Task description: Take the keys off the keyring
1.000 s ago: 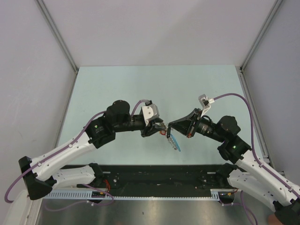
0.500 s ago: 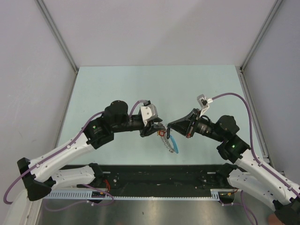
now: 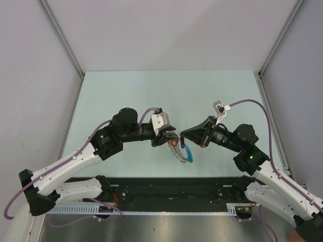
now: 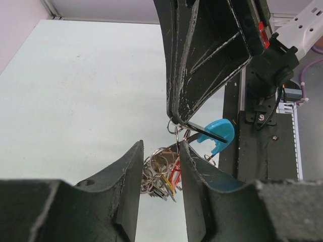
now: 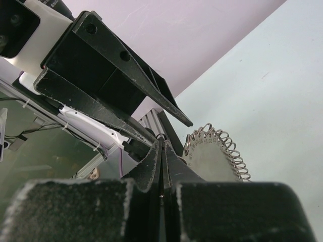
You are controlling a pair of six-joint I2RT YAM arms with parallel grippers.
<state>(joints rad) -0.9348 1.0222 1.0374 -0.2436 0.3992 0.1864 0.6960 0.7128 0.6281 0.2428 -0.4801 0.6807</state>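
Obs: right hand (image 4: pixel 174 120) is clenched, its tips pinching a small wire loop at the top of the keyring (image 4: pixel 156 169). The rest of the keyring hangs below that pinch, between the 2 hands and over the near part of the bench (image 4: pixel 75 101); its lowest coils are clear of the surface. Left hand (image 4: pixel 160 146): fingers partly apart, silvery bundle showing in the gap; cannot tell whether they press on anything or merely straddle it. Red-headed key (image 4: pixel 175 174) sits deep in the bundle, close to 1 left finger. A thin dark piece (image 4: pixel 207 133), possibly the dark key, runs from the right hand's tips toward the light-blue band (image 4: pixel 218 132). Risks, as judged: (1) the pinch is on thin wire with little pad contact, so a sideways tug from the left hand could strip the loop out and drop the whole keyring, perhaps onto the black strip (image 3: pixel 166 189) at the bench's front, where recovery looks awkward. (2) The red-headed key is tangled among coils; a left grasp may take chain along with it, so pulling drags the ring instead of freeing 1 key. (3) The 2 hands' tips are almost touching; a small misaligned approach could knock them together and jolt the pinch loose. (4) The loop is floppy and may swing, moving the key off the line of approach.
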